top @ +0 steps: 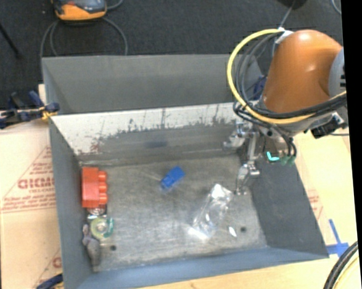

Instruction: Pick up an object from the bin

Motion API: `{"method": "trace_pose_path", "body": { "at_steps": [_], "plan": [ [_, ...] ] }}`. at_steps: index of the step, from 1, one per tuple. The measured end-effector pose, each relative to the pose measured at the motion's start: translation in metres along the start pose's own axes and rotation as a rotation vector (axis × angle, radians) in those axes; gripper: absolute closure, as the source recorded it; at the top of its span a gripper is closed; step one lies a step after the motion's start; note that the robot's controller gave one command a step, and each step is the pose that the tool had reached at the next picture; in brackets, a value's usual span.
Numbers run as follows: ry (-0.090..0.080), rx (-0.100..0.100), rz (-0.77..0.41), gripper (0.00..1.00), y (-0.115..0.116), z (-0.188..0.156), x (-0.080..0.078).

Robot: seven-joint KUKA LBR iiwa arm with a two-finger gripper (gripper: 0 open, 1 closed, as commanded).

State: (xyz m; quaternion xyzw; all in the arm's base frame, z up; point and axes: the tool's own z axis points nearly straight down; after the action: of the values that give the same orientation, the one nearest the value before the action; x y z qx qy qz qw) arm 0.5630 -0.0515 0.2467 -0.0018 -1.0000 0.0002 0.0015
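My gripper (244, 179) hangs at the right side of the bin, its metal fingers pointing down near the right wall. Just below and left of the fingertips lies a clear crumpled plastic piece (210, 214) on the bin floor. Nothing shows between the fingers. A small blue block (171, 178) lies in the middle of the floor, well left of the gripper.
A red block (94, 187) stands against the left wall. Below it sit a small round greenish thing (101, 227) and a grey lump (92, 247) in the front left corner. The arm's orange cover and cables loom over the bin's right rim.
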Motion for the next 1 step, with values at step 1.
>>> {"method": "trace_pose_path", "body": {
  "at_steps": [1],
  "plan": [
    [-0.001, 0.001, -0.452, 0.0, 0.0076, 0.1462, 0.0033]
  ]
}}
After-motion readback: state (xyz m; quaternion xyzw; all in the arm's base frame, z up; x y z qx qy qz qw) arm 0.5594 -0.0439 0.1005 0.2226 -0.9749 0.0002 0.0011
